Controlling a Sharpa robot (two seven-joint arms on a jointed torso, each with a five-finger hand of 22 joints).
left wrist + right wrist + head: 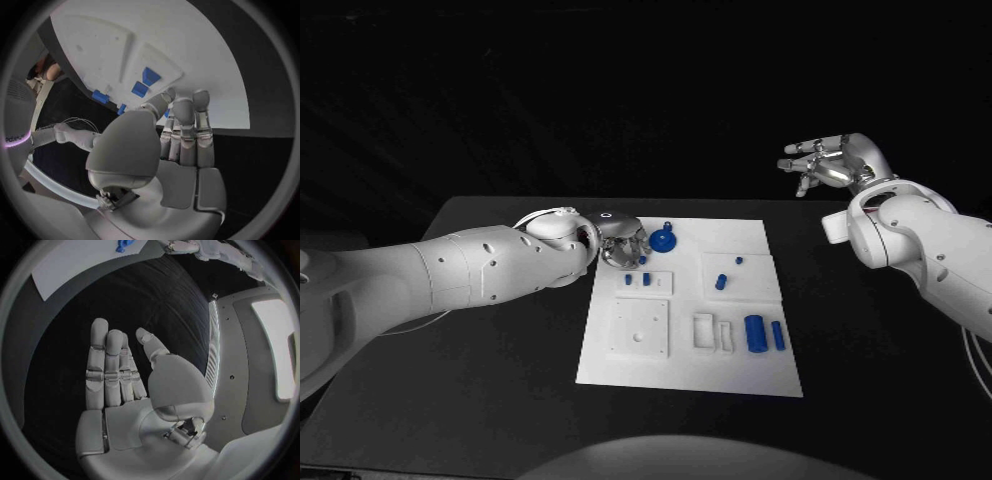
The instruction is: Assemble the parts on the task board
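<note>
The white task board lies in the middle of the black table. My left hand is low over its far left corner, fingertips right beside a round blue part. In the left wrist view the left hand has its fingers straight and together, reaching the board, with a sliver of blue behind them; a grip is not discernible. Small blue pegs and two blue cylinders rest on the board. My right hand is raised beyond the table's far right, and the right wrist view shows this hand spread and empty.
More blue pieces sit on a raised block right of the board's centre. Two blue parts stand in a raised block in the left wrist view. The board's corner lies far from the right hand. Bare black table surrounds the board.
</note>
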